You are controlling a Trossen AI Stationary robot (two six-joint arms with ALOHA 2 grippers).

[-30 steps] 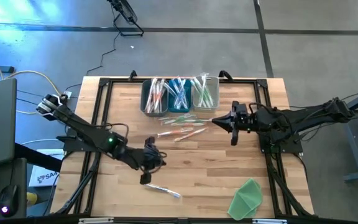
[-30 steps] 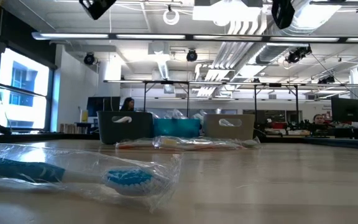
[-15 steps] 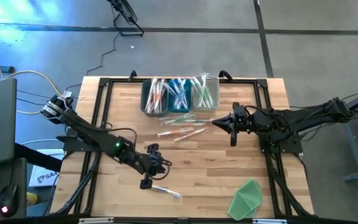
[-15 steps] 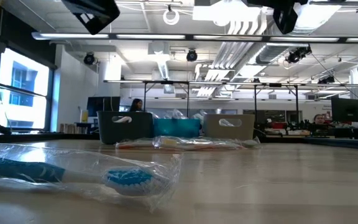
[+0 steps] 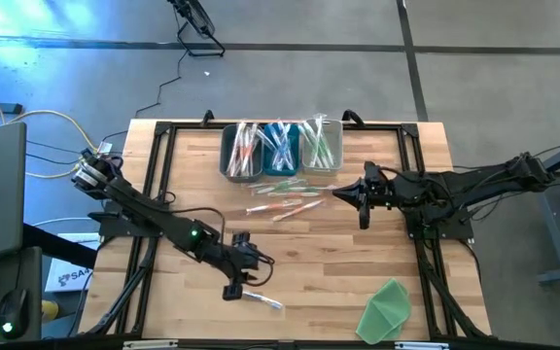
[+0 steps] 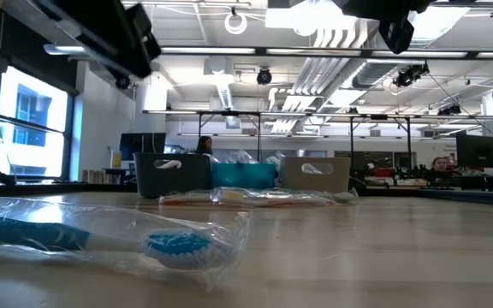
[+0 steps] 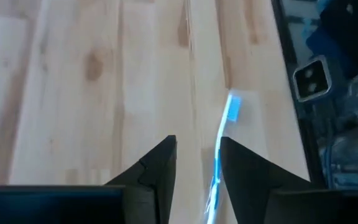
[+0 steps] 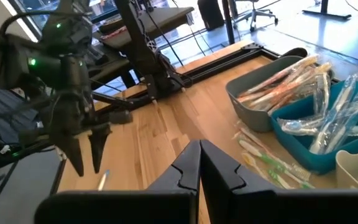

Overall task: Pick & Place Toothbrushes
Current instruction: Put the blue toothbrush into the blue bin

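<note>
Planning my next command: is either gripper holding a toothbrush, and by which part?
Neither. The left gripper hangs open above the blue toothbrush; the right gripper is shut, empty.

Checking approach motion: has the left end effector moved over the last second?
Yes. In the high view the left end effector moved toward the table's front edge, away from the bins, nearing the lone blue toothbrush.
</note>
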